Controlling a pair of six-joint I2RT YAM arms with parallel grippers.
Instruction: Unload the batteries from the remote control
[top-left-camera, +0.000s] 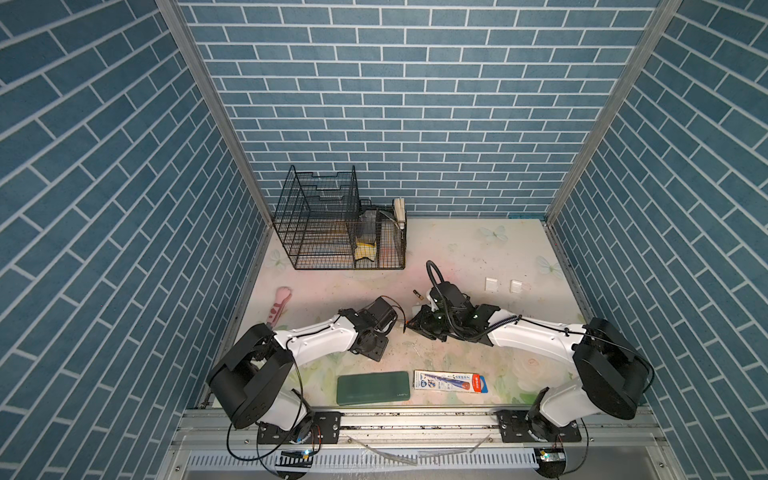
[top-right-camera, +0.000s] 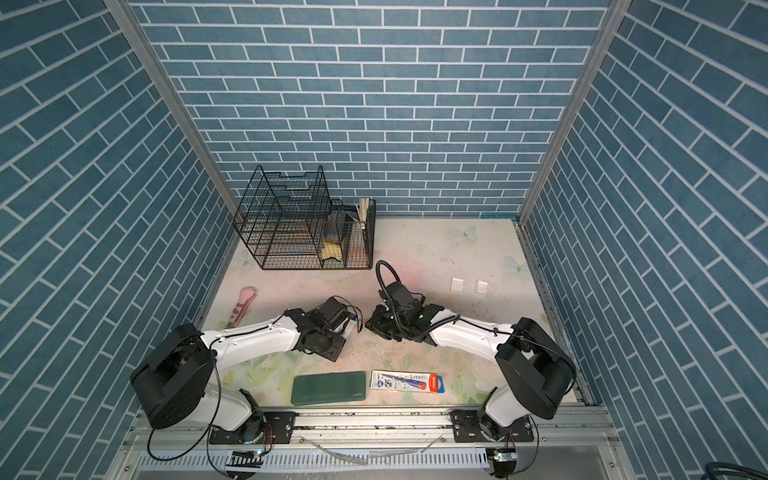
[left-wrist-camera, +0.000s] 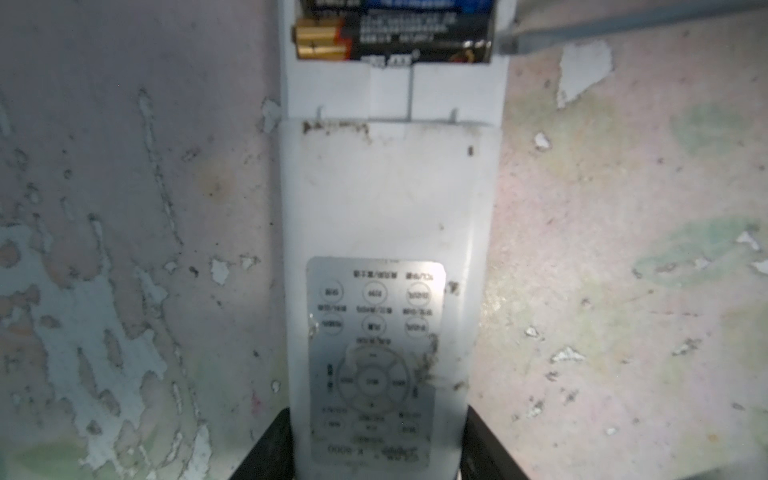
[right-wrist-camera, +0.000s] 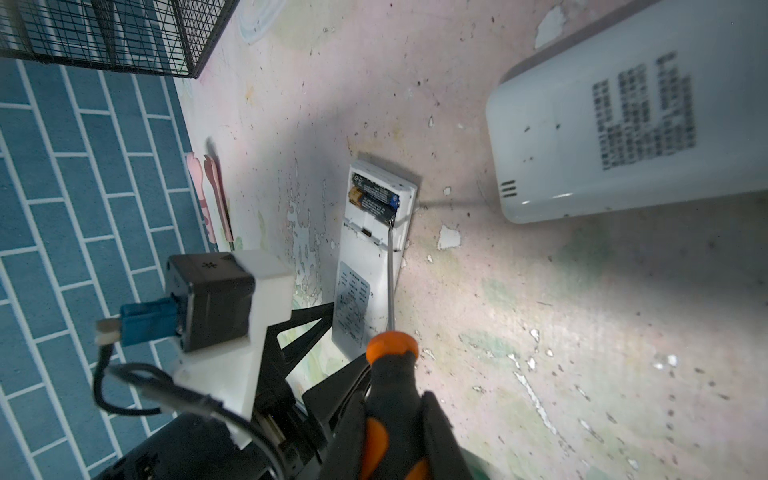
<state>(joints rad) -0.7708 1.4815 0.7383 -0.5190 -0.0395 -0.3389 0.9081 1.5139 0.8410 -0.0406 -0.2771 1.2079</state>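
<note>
The remote control (left-wrist-camera: 386, 199) is clamped by the left gripper (left-wrist-camera: 378, 424); the screwdriver (right-wrist-camera: 392, 347), tip at the batteries (right-wrist-camera: 374, 199), is clamped by the right gripper (right-wrist-camera: 392, 409).

Count, table as clock face in a top view:
- 1 wire rack (top-left-camera: 316, 208) at 11.
- 2 white squares (top-left-camera: 491, 284) at 2, side by side.
- 1 green case (top-left-camera: 372, 387) and 1 printed packet (top-left-camera: 451, 381) at 6.
- 1 pink stick (top-left-camera: 279, 306) at 9.
- Centre: 1 remote (left-wrist-camera: 386, 199) w/ 2 batteries (right-wrist-camera: 372, 202) in its open bay, 1 screwdriver (right-wrist-camera: 392, 347), 1 other white casing (right-wrist-camera: 582, 137).
- Poss. 1 loose dark stub (top-left-camera: 417, 295) w/ gold tip nr centre; too small to call.
</note>
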